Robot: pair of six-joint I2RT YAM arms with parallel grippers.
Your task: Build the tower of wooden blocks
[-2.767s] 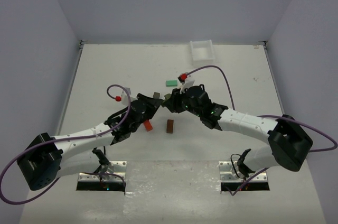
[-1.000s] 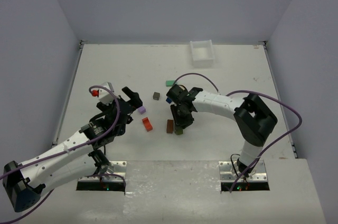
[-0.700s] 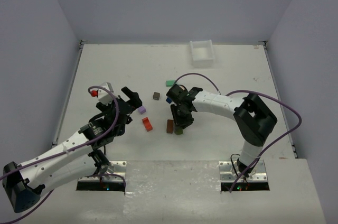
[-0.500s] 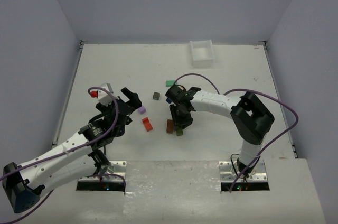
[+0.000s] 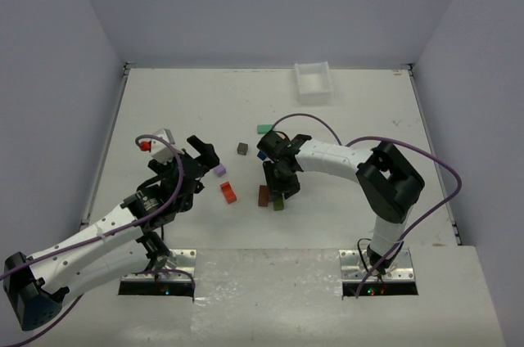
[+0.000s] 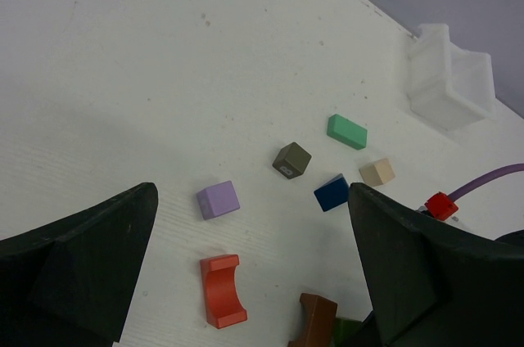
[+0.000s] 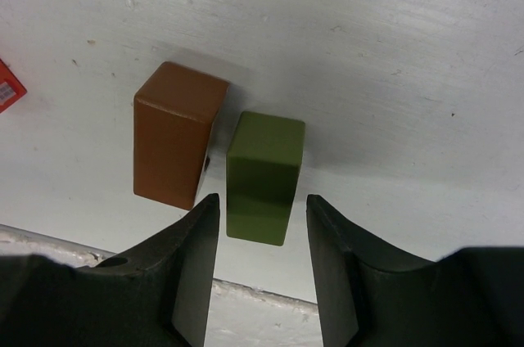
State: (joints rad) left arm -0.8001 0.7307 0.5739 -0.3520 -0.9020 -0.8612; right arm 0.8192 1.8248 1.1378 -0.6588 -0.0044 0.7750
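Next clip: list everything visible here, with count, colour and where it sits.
table: one, white, under everything
tray: one, white plastic, at the far edge, right of centre
green block: one, flat, farthest of the blocks
dark olive cube: one, mid-table, near side of the green block
beige cube: one, beside the blue block
blue block: one, dark blue, by the right arm
purple cube: one, lilac, ahead of the left gripper
red-orange arch block: one, near side of the purple cube
brown block: one, beside the olive-green block
olive-green block: one, on the table between the right fingers
left gripper: one, black, open, above the table
right gripper: one, black, open, straddling the olive-green block
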